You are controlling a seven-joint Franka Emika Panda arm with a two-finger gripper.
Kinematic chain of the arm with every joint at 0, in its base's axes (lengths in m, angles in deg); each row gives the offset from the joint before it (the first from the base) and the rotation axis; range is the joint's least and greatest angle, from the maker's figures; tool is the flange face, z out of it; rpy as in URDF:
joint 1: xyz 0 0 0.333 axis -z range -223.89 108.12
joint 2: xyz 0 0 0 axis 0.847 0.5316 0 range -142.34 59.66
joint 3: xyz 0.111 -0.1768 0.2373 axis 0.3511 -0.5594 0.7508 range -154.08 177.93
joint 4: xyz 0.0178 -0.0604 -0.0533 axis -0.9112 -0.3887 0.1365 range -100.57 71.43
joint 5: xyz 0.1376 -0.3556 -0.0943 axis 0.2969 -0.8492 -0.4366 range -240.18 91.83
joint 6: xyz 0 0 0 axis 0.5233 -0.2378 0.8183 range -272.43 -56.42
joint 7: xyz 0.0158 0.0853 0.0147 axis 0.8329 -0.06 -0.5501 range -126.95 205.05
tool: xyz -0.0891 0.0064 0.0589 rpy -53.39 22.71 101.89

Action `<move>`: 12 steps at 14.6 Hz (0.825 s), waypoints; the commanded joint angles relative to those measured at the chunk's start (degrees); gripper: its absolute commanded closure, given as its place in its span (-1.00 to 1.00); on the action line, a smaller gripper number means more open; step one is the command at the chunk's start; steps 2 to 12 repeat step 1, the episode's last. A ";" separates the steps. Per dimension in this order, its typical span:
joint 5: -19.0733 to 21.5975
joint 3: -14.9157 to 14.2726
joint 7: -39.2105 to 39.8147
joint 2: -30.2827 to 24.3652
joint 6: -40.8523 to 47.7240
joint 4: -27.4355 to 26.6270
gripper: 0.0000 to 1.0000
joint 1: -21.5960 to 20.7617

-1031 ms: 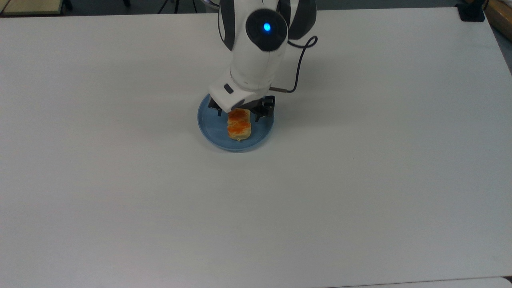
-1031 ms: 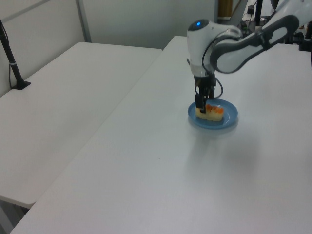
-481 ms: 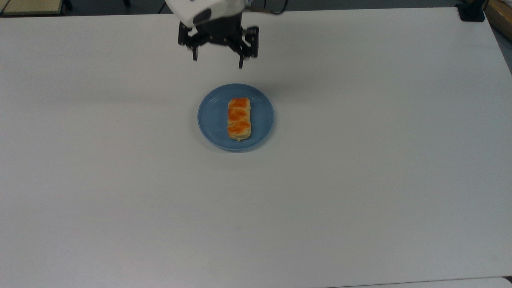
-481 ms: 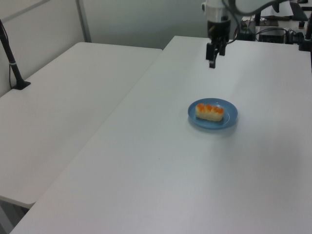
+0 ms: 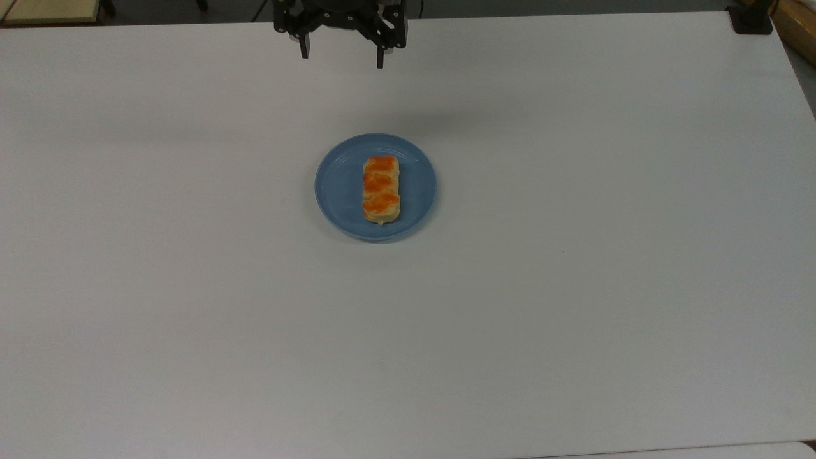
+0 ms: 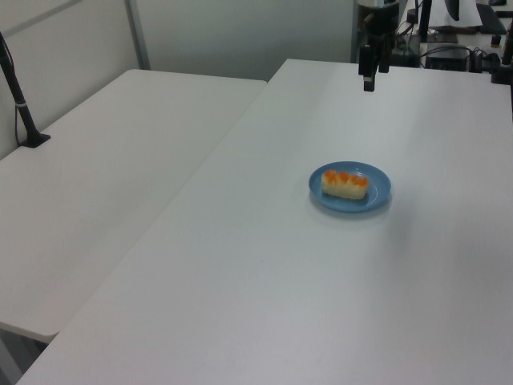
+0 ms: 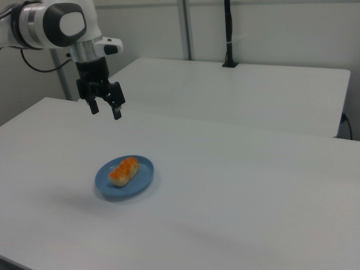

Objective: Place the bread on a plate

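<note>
The bread, a pale loaf with three orange-brown bumps, lies flat across the middle of the light-blue plate on the white table. In the left view the bread rests on the plate, and in the right view the bread rests on the plate. My gripper hangs open and empty high above the table at the top view's upper edge, well clear of the plate. It appears as the gripper in the left view and the gripper in the right view, fingers spread.
The white table stretches wide around the plate. A second white table stands alongside, with a black post clamped to it. A black clamp sits at the top view's upper right corner.
My gripper let go of the bread on the plate, rose and drew back toward the top view's upper edge. The bread and plate stayed in place.
</note>
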 commanded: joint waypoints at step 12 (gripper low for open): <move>2.05 0.30 1.57 0.10 0.46 0.28 -1.00 1.05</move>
